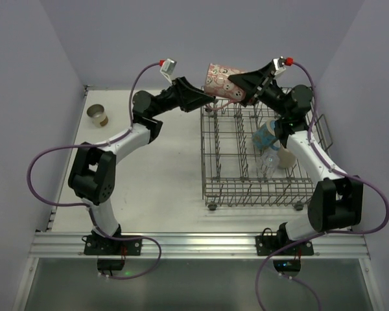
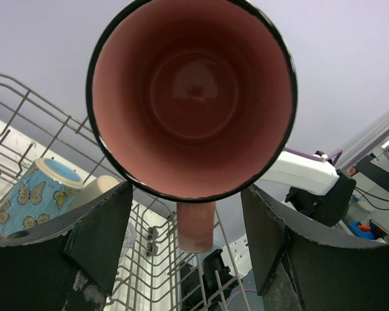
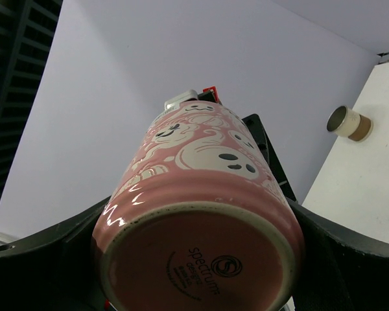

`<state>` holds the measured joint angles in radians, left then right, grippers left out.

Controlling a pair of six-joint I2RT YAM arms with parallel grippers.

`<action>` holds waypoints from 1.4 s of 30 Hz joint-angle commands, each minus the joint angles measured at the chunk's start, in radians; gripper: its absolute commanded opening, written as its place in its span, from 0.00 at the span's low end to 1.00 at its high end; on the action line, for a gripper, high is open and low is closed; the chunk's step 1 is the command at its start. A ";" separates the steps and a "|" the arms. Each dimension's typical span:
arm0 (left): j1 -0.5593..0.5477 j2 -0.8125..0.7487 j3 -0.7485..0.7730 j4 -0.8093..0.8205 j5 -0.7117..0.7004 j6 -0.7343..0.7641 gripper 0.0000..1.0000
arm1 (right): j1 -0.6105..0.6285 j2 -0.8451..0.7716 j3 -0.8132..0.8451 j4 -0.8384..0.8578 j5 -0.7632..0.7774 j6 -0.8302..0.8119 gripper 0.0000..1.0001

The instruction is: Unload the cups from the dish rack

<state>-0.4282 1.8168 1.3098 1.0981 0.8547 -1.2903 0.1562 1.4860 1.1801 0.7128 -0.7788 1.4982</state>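
Note:
The pink patterned mug (image 1: 222,81) hangs tilted in the air over the far left corner of the dish rack (image 1: 246,188). My right gripper (image 1: 238,87) is shut on its base end, with the fingers on both sides of the base in the right wrist view (image 3: 198,253). My left gripper (image 1: 206,97) is open at the mug's mouth. In the left wrist view the pink inside (image 2: 191,97) fills the top, above the open fingers (image 2: 97,240). A blue patterned mug (image 1: 264,135), a clear glass tumbler (image 1: 270,162) and a plain beige cup (image 1: 286,157) lie in the rack.
A tan cup with a cream rim (image 1: 98,115) stands on the table at the far left, also in the right wrist view (image 3: 350,123). The rack's wire tines (image 2: 26,103) lie below the left gripper. Pale lavender walls close the back and sides.

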 commanded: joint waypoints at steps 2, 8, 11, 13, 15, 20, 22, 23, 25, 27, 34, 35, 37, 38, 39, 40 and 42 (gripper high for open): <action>-0.009 0.007 0.052 0.017 -0.019 -0.001 0.70 | 0.005 -0.007 0.049 0.142 0.026 -0.003 0.00; -0.011 0.015 0.077 0.017 -0.025 -0.012 0.66 | 0.013 0.010 0.042 0.154 0.030 0.002 0.00; -0.017 0.018 0.086 0.013 -0.028 -0.012 0.63 | 0.016 0.011 0.046 0.149 0.035 -0.003 0.00; -0.023 0.026 0.091 0.016 -0.029 -0.023 0.62 | 0.017 0.008 0.050 0.145 0.036 -0.010 0.00; -0.026 0.032 0.091 0.016 -0.031 -0.023 0.62 | 0.019 0.005 0.053 0.136 0.039 -0.016 0.00; -0.034 0.033 0.083 0.019 -0.043 -0.026 0.58 | 0.025 0.000 0.050 0.122 0.046 -0.024 0.00; -0.035 0.033 0.085 0.019 -0.045 -0.027 0.57 | 0.026 -0.004 0.047 0.116 0.050 -0.030 0.00; -0.037 0.033 0.085 0.019 -0.046 -0.027 0.56 | 0.028 -0.006 0.046 0.114 0.050 -0.030 0.00; -0.038 0.032 0.085 0.019 -0.046 -0.027 0.54 | 0.029 -0.006 0.047 0.112 0.052 -0.032 0.00; -0.038 0.029 0.085 0.016 -0.046 -0.027 0.53 | 0.032 -0.007 0.049 0.109 0.053 -0.035 0.00; -0.040 0.027 0.098 0.003 -0.040 -0.033 0.38 | 0.042 -0.010 0.046 0.097 0.062 -0.041 0.00; -0.040 0.027 0.098 0.003 -0.040 -0.035 0.36 | 0.042 -0.010 0.046 0.096 0.064 -0.042 0.00; -0.038 0.027 0.098 0.006 -0.039 -0.047 0.25 | 0.046 -0.010 0.043 0.099 0.067 -0.046 0.00; -0.040 0.026 0.095 0.012 -0.040 -0.052 0.17 | 0.048 -0.010 0.039 0.100 0.070 -0.044 0.00; -0.040 0.024 0.092 0.029 -0.042 -0.066 0.00 | 0.051 -0.010 0.038 0.109 0.070 -0.044 0.00; -0.040 0.021 0.089 0.034 -0.048 -0.070 0.00 | 0.052 -0.013 0.036 0.112 0.072 -0.044 0.00; -0.040 0.016 0.077 0.049 -0.057 -0.078 0.00 | 0.055 -0.012 0.035 0.112 0.072 -0.047 0.00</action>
<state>-0.4511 1.8534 1.3560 1.0687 0.8261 -1.3445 0.1852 1.5154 1.1801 0.7433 -0.7090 1.4799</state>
